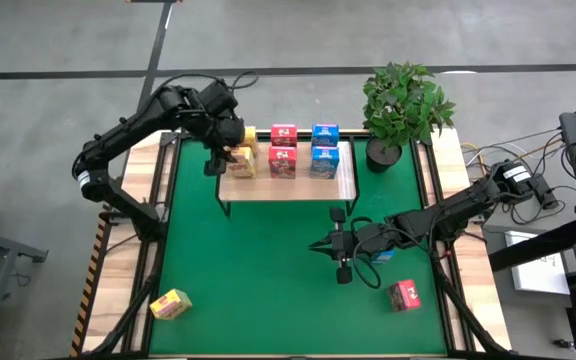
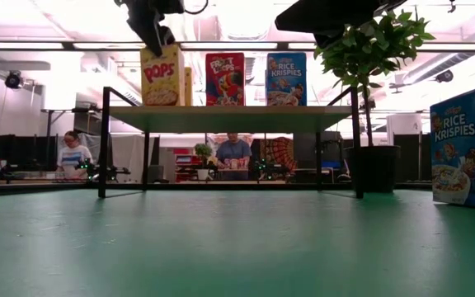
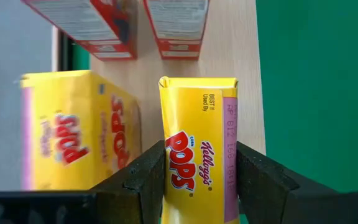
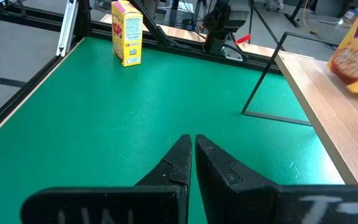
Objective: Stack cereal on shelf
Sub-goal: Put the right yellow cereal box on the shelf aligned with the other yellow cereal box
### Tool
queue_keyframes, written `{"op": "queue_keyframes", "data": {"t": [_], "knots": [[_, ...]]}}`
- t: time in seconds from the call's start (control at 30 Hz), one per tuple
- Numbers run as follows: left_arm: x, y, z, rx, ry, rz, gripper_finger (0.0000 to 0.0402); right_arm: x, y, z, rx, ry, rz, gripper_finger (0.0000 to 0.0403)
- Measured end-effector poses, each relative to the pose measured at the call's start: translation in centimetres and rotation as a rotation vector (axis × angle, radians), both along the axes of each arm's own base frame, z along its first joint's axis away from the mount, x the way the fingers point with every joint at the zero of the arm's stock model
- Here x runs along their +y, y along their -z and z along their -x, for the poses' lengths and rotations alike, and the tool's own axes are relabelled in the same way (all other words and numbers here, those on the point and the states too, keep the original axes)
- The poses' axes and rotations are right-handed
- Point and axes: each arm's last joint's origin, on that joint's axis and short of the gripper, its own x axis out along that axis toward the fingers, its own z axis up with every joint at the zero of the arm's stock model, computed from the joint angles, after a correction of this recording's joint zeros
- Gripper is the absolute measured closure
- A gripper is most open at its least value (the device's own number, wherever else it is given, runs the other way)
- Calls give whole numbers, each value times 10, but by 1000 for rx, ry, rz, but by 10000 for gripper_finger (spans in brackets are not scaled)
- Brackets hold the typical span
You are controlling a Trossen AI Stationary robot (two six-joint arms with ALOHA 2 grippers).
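Six cereal boxes stand on the shelf (image 1: 286, 185) in the high view, in three colour pairs: yellow at the left end, pink-red in the middle, blue toward the white strip. The left end effector (image 3: 199, 180) is over the yellow end, its fingers closed on a Pops box (image 3: 199, 155) that stands on the board beside a second yellow box (image 3: 79, 130), so this placement looks finished except for letting go.

Two boxes lie loose on the green mat (image 1: 258, 280) in that view: a yellow box (image 1: 170, 304) near the left front corner and a pink-red box (image 1: 404, 295) at the right front. The low view shows a blue Rice Krispies box (image 2: 467, 148) standing on the mat close to that camera. By that count about two thirds of the job is done and three boxes remain.

The right end effector (image 4: 193, 163) is held high over the mat in front of the shelf, fingers together and holding nothing.
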Motion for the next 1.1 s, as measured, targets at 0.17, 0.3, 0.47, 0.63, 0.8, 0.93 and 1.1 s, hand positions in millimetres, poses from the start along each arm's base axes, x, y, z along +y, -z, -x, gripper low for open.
{"op": "queue_keyframes", "data": {"t": [0.17,0.3,0.47,0.63,0.8,0.93,1.1], "knots": [[1,8,-2,12,0,7,247,0,0,0,0,1,-2,390],[1,8,-3,6,-2,8,247,0,0,0,0,1,-4,390],[1,7,-4,-27,17,39,247,0,0,0,0,2,-3,390],[1,8,-5,-31,4,37,247,0,0,0,0,2,-3,390],[3,8,-6,-34,-8,13,247,0,0,0,0,2,-4,390],[4,8,-6,-21,-20,-10,242,0,0,0,0,2,-4,390],[4,8,-6,-22,-28,-8,224,0,0,0,0,2,-4,390]]}}
